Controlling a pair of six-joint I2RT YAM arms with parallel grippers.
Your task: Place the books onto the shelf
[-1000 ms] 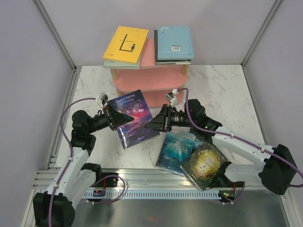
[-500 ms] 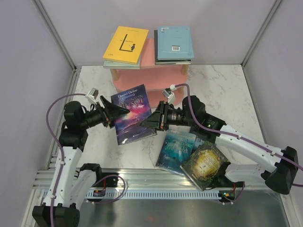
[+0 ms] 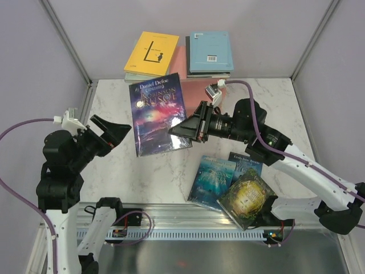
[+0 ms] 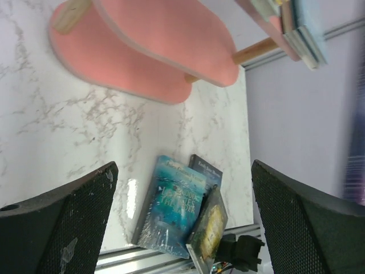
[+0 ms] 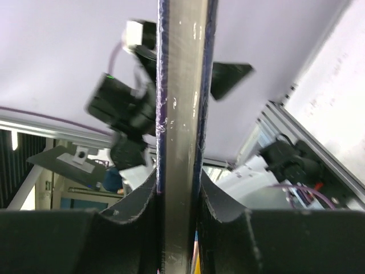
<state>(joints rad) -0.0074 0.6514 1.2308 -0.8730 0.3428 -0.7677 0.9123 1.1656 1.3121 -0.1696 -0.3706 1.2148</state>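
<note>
Right gripper (image 3: pixel 177 130) was clamped on the galaxy book (image 3: pixel 153 114), held in front of the shelf (image 3: pixel 179 63); left gripper (image 3: pixel 116 135) was spread wide left of the shelf.

Top view: bright, even, diffuse overhead light, sharp throughout. Faint soft shadows under the arms on the white marble tabletop (image 3: pixel 274 108). Mild sheen on the glossy purple galaxy paperback (image 3: pixel 155 114) and the glossy green-gold paperback (image 3: pixel 246 197).

Left wrist view: pink oval-board shelf (image 4: pixel 159 51) slightly soft. White glare patch on the marble beside the teal paperback (image 4: pixel 171 205). Smeared purple streak down the right edge.

Right wrist view: the galaxy paperback's edge fills the centre, very close, fairly sharp, with a pale specular streak. Black left arm (image 5: pixel 122 108) behind it is blurred. Lower corners dark.
</note>
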